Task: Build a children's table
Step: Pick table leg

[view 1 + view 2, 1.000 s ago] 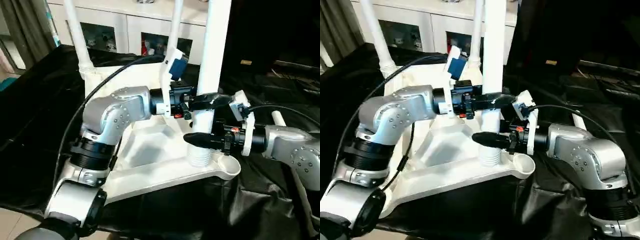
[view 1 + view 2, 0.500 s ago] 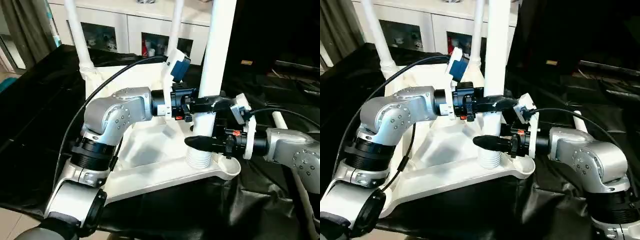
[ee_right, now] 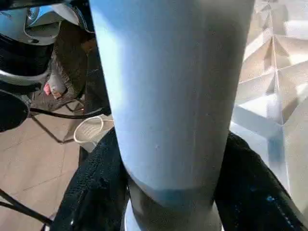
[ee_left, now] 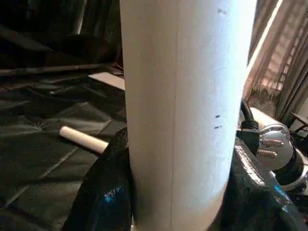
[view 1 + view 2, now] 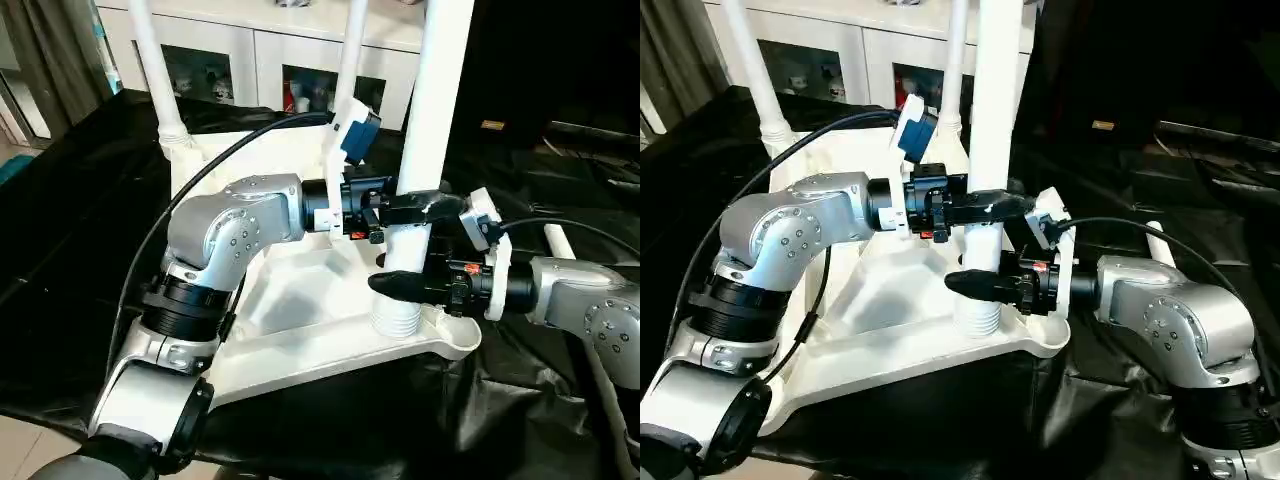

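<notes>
The children's table top [image 5: 300, 290] lies upside down on the black cloth, ribs facing up. Two white legs [image 5: 155, 80] [image 5: 350, 60] stand in its far corner sockets. A third leg [image 5: 435, 100] stands upright at the near right corner, its ribbed end [image 5: 397, 320] beside the round socket [image 5: 455, 330]. My left gripper [image 5: 415, 208] is shut on this leg from the left; its fingers [image 4: 103, 192] press both sides. Just below, my right gripper [image 5: 400, 283] is shut on the same leg, fingers [image 3: 96, 187] hugging it.
A loose white leg [image 5: 556, 238] lies on the black cloth to the right of the top. A white cabinet with glass doors [image 5: 210, 70] stands behind. A cable [image 5: 200, 180] arcs over my left arm.
My right gripper's fingers have closed in on the lower part of the leg. The left gripper has kept its hold, and the leg leans slightly more to the right.
</notes>
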Robot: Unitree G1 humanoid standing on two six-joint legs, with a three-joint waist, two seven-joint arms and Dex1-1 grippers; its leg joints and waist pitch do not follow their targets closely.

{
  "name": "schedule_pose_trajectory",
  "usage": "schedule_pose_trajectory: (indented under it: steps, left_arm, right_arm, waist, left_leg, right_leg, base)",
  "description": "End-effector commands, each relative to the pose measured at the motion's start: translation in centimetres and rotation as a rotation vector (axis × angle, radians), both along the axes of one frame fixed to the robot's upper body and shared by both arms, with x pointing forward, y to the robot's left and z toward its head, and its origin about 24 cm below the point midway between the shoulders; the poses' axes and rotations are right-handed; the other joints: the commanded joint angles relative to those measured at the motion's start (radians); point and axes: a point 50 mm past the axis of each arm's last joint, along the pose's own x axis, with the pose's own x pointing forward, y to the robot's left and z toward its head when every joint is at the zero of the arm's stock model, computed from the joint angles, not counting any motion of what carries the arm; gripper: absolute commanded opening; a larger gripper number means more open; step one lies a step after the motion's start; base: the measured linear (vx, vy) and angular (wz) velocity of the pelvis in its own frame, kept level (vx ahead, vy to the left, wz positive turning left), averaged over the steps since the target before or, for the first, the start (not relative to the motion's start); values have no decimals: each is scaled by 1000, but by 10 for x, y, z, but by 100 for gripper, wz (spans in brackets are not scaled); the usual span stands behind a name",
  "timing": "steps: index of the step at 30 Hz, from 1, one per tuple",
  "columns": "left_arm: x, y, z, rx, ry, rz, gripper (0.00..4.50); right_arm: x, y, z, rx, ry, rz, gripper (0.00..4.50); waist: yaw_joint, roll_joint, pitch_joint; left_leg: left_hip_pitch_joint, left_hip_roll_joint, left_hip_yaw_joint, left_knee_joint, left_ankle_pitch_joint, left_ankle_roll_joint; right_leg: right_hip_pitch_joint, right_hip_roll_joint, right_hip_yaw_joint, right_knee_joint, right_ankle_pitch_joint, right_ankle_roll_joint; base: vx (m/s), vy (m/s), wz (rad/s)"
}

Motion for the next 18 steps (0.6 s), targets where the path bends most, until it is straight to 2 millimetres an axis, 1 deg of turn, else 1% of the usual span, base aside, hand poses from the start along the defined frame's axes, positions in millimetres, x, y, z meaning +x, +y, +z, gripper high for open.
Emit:
schedule_pose_trajectory:
  steps: [1, 2, 3, 4, 6, 7, 8, 9, 10, 11, 12, 13, 14, 15, 16, 17, 18]
  left_arm:
    - [-6, -8, 6, -26, -42, -33, 186]
    - [-6, -9, 7, -34, -31, -29, 186]
    - [-5, -9, 11, -71, -8, -28, 256]
    - [-4, -9, 13, -96, 0, -27, 256]
    - [-4, -9, 21, -184, 11, -24, 259]
    - [-3, -8, 25, -239, 16, -15, 266]
    - [-1, -7, 28, -285, 13, 8, 291]
    - [2, -5, 33, -363, -7, 58, 291]
    - [8, -2, 40, -473, -3, 149, 297]
    - [10, -1, 41, -497, 3, 172, 299]
    - [11, 0, 43, -532, 9, 206, 299]
    - [12, 1, 44, -548, 14, 223, 299]
    - [12, 1, 46, -573, 20, 240, 299]
    - [12, 1, 49, -600, 14, 253, 299]
    - [13, 3, 51, -632, 7, 279, 299]
    - [16, 6, 56, -680, 20, 327, 299]
    - [17, 6, 56, -683, 21, 330, 299]
  right_arm:
    - [4, -2, -1, -15, -6, -22, 196]
    - [5, -2, 0, -12, -12, -28, 195]
    - [8, -2, 1, 1, -25, -47, 195]
    - [10, -2, 2, 9, -33, -58, 195]
    - [13, 0, 4, 34, -49, -85, 195]
    - [14, 0, 4, 43, -55, -94, 194]
    - [14, 1, 4, 53, -65, -106, 194]
    - [16, 2, 5, 76, -75, -130, 194]
    - [18, 4, 6, 119, -90, -164, 193]
    - [19, 4, 7, 129, -93, -173, 193]
    - [20, 5, 8, 150, -99, -191, 193]
    - [20, 6, 8, 162, -103, -201, 193]
    - [21, 7, 9, 177, -110, -214, 193]
    - [22, 8, 9, 195, -121, -237, 193]
    - [23, 9, 10, 212, -127, -257, 193]
    - [25, 9, 9, 227, -144, -305, 192]
    - [25, 9, 9, 228, -145, -309, 191]
  waist:
    - [4, -15, -80]
    - [4, -14, -80]
    - [3, -19, -81]
    - [2, -18, -80]
    - [3, -18, -81]
    - [2, -19, -81]
    - [4, -16, -81]
    - [4, -17, -80]
    - [4, -18, -80]
    - [3, -20, -81]
    - [4, -18, -83]
    - [4, -15, -82]
    - [2, -16, -81]
    - [2, -13, -81]
    - [1, -14, -81]
    - [1, -11, -82]
    - [-2, -11, -82]
  left_leg:
    - [18, 56, -24, -58, -75, 19]
    - [19, 56, -24, -58, -76, 19]
    - [18, 56, -24, -58, -74, 21]
    - [18, 55, -24, -57, -74, 22]
    - [17, 55, -23, -55, -69, 26]
    - [16, 54, -23, -55, -69, 28]
    - [17, 54, -23, -55, -69, 29]
    - [15, 54, -23, -55, -69, 32]
    - [15, 54, -23, -55, -75, 35]
    - [12, 55, -24, -54, -75, 35]
    - [13, 54, -25, -53, -79, 35]
    - [15, 54, -26, -55, -81, 36]
    - [15, 54, -26, -56, -81, 38]
    - [15, 55, -25, -56, -81, 37]
    - [15, 54, -25, -56, -85, 35]
    - [15, 55, -27, -57, -87, 31]
    - [16, 56, -27, -58, -89, 25]
  right_leg:
    - [50, -78, 51, -72, -103, -213]
    - [51, -79, 51, -70, -100, -217]
    - [51, -78, 50, -70, -94, -220]
    - [51, -79, 50, -69, -94, -223]
    - [50, -81, 49, -69, -90, -238]
    - [51, -80, 49, -69, -88, -240]
    - [51, -80, 49, -69, -85, -241]
    - [52, -79, 49, -69, -82, -241]
    - [53, -81, 49, -73, -83, -241]
    - [55, -83, 49, -73, -73, -252]
    - [55, -81, 48, -73, -69, -251]
    - [54, -79, 48, -72, -72, -245]
    - [53, -76, 48, -72, -74, -234]
    - [53, -78, 49, -73, -74, -232]
    - [53, -78, 48, -74, -80, -226]
    - [53, -78, 48, -74, -86, -218]
    - [51, -77, 48, -74, -84, -215]
  base:
    - [0, 0, 0]
    - [0, 0, 0]
    - [0, 0, 0]
    - [0, 0, 0]
    - [0, 0, 0]
    - [0, 0, 0]
    - [0, 0, 0]
    - [0, 0, 0]
    - [0, 0, 0]
    - [0, 0, 0]
    - [0, 0, 0]
    - [0, 0, 0]
    - [0, 0, 0]
    - [0, 0, 0]
    - [0, 0, 0]
    - [0, 0, 0]
    - [0, 0, 0]
